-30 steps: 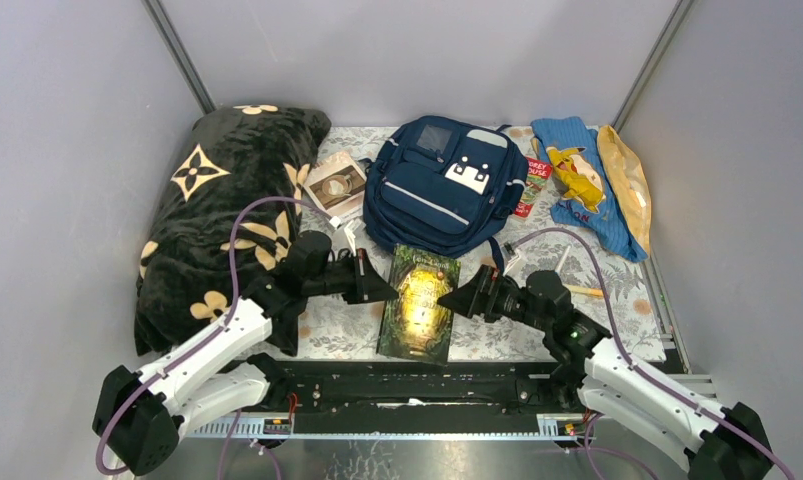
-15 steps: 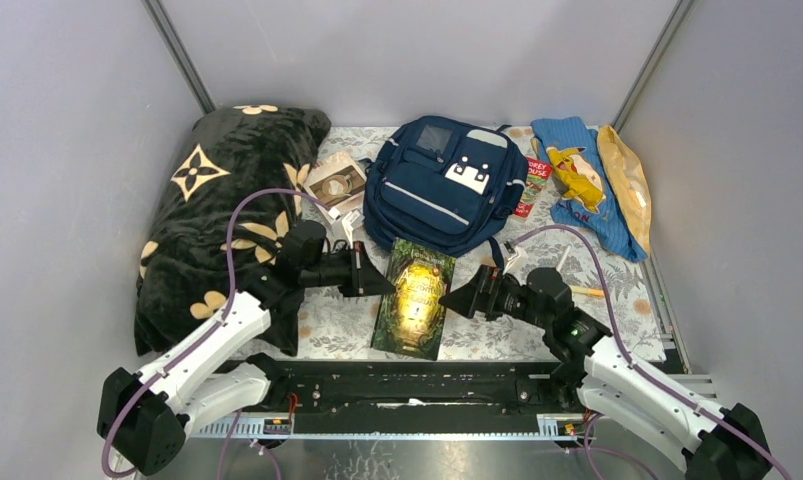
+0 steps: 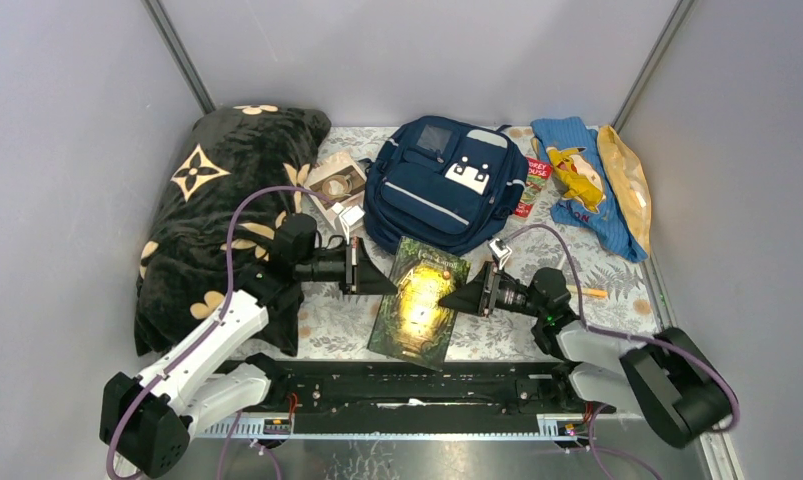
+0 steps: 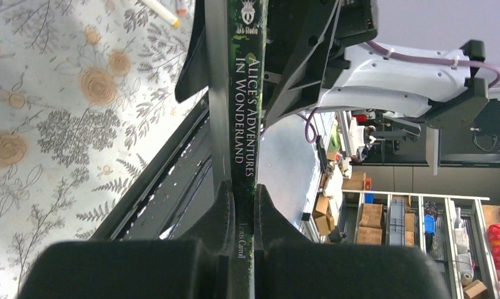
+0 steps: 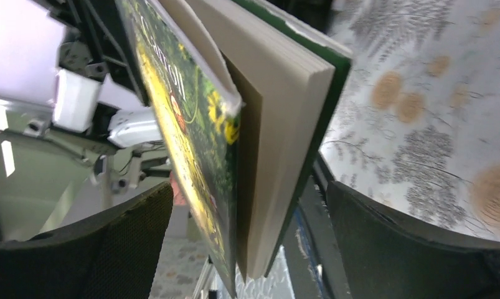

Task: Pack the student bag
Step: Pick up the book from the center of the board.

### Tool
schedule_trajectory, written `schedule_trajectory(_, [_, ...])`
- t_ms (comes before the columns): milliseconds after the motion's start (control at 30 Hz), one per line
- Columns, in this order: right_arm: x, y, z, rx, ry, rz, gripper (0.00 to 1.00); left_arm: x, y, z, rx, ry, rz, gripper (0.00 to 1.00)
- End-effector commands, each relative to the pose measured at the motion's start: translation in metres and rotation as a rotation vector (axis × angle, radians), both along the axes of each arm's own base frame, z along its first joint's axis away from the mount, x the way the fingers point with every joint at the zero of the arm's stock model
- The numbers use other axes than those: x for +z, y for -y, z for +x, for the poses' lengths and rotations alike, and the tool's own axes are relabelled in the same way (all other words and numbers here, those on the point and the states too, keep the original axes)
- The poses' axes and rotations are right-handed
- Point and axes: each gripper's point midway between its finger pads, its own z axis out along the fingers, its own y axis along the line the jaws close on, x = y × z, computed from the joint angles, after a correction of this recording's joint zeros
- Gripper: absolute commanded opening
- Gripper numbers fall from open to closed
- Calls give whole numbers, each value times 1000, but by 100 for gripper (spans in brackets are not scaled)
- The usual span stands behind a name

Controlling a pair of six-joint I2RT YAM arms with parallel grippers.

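Observation:
The navy student bag (image 3: 445, 185) lies closed at the back middle of the table. In front of it is a green book, Alice's Adventures in Wonderland (image 3: 419, 305), held off the floral cloth. My left gripper (image 3: 385, 284) is shut on the book's spine (image 4: 241, 124), and its jaws (image 4: 242, 208) pinch the middle of the spine. From the right, my right gripper (image 3: 455, 298) stands open. The book's page edge (image 5: 278, 124) sits between its wide fingers (image 5: 116, 249), with a gap on both sides.
A black blanket with tan flowers (image 3: 227, 210) fills the left side. A small box (image 3: 337, 185) lies beside the bag. A red booklet (image 3: 534, 185), a light-blue cloth with a yellow figure (image 3: 577, 185) and a yellow bag (image 3: 627, 180) lie at the right. A marker (image 3: 589, 292) lies near the right arm.
The left gripper has carried the book a little toward the bag and turned it clockwise. The right arm has folded inward, its open gripper staying at the book's right edge.

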Motion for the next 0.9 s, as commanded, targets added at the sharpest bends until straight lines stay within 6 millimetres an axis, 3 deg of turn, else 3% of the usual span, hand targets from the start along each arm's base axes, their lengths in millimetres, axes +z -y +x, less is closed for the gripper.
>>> schedule_trajectory(0, [77,-6,-18,165,200,260,100,50,7,4,-50,140,-140,0])
schedule_trajectory(100, [84,-8,-16,186,157,303,95,51,8,13,-32,149,-148,0])
schedule_trajectory(267, [93,-7,-15,168,151,329,64,49,9,24,-17,148,-142,0])
schedule_trajectory(333, [100,-6,-15,163,155,346,42,46,9,27,-12,141,-131,0])
schedule_trajectory(433, [106,-5,-9,122,119,364,0,42,6,43,49,156,-79,0])
schedule_trajectory(467, [107,-5,-5,100,110,363,0,43,4,49,82,171,-50,3])
schedule_trajectory(533, [99,-6,9,22,37,331,0,50,-2,61,158,217,-6,33])
schedule_trajectory(567, [99,-3,14,-21,35,333,0,54,-8,67,211,234,22,55])
schedule_trajectory(600, [99,-1,20,-73,28,335,0,57,-14,74,267,250,49,83])
schedule_trajectory(633, [99,3,26,-126,23,335,0,61,-21,78,310,264,67,92])
schedule_trajectory(667, [100,7,35,-193,19,333,0,65,-27,80,352,273,79,97])
schedule_trajectory(767, [103,21,61,-378,36,294,0,67,-47,88,512,270,92,99])
schedule_trajectory(867, [124,30,77,-482,97,270,0,50,-68,99,678,238,111,99])
